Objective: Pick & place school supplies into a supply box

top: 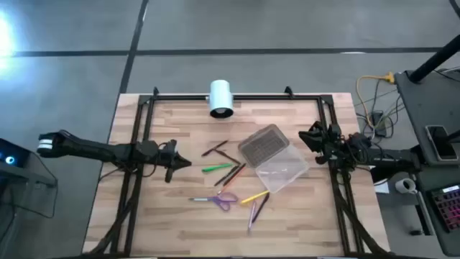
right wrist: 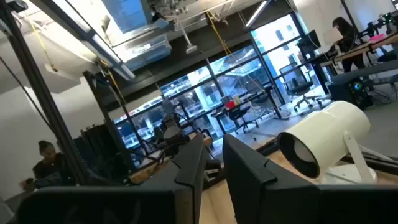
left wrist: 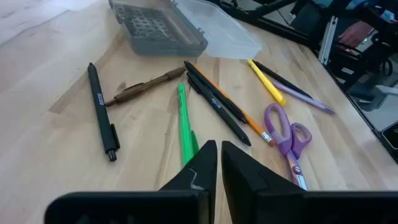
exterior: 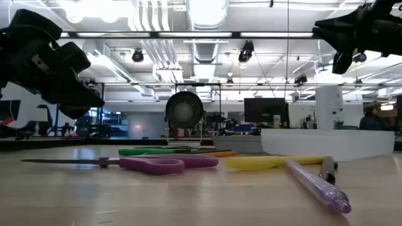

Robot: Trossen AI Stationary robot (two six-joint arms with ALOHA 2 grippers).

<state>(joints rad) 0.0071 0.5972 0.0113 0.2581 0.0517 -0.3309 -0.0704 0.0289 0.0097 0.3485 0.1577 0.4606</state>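
The school supplies lie loose at the table's middle: four black pens (left wrist: 102,112), a brown pen (left wrist: 140,89), a green pen (left wrist: 184,124), an orange pencil (left wrist: 233,106), a yellow pen (left wrist: 266,81), a purple pen (exterior: 317,185) and purple-handled scissors (left wrist: 286,134). To their right the supply box (top: 284,169) lies flat and open, its grey textured lid (top: 262,144) beside it. My left gripper (left wrist: 219,144) hovers shut just left of the green pen. My right gripper (top: 307,135) hangs slightly open, holding nothing, above the table's right side by the box.
A white cylinder (top: 221,97) stands on a mount at the far edge's middle. A black frame (top: 144,108) runs along the far, left and right sides of the wooden table. Cables and equipment (top: 374,108) lie beyond the right edge. Bare wood lies near the front edge.
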